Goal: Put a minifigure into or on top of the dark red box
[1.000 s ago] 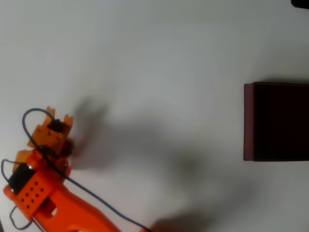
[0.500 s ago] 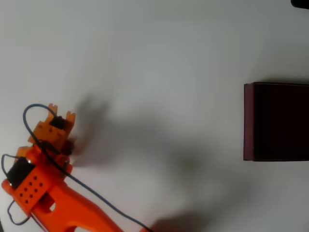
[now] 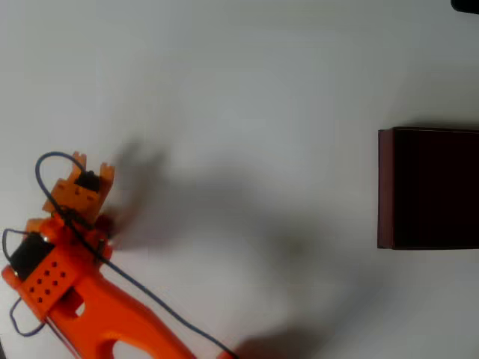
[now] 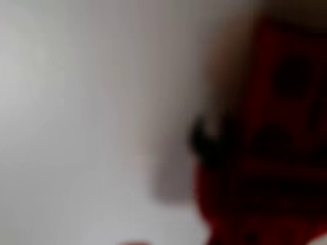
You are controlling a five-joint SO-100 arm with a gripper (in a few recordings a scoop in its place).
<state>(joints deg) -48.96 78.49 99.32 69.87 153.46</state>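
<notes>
In the overhead view my orange gripper (image 3: 97,214) hangs over the table's lower left, at the end of the orange arm. A small dark red blob, the minifigure (image 3: 105,223), sticks out at its right side under the wrist. In the wrist view the minifigure (image 4: 265,143) is a big blurred red shape with dark spots on the right, very close to the lens, so it seems to be pinched between the jaws, which themselves are hidden. The dark red box (image 3: 385,187), with maroon walls and a black inside, stands far off at the right edge.
The white table (image 3: 247,90) stretches bare between the arm and the box. The arm's grey shadow (image 3: 217,217) lies across the middle. A dark blue cable (image 3: 142,290) loops over the arm.
The gripper has shifted slightly up and to the left, after a small dip to the right. The red blob has stayed with it. The box has not moved.
</notes>
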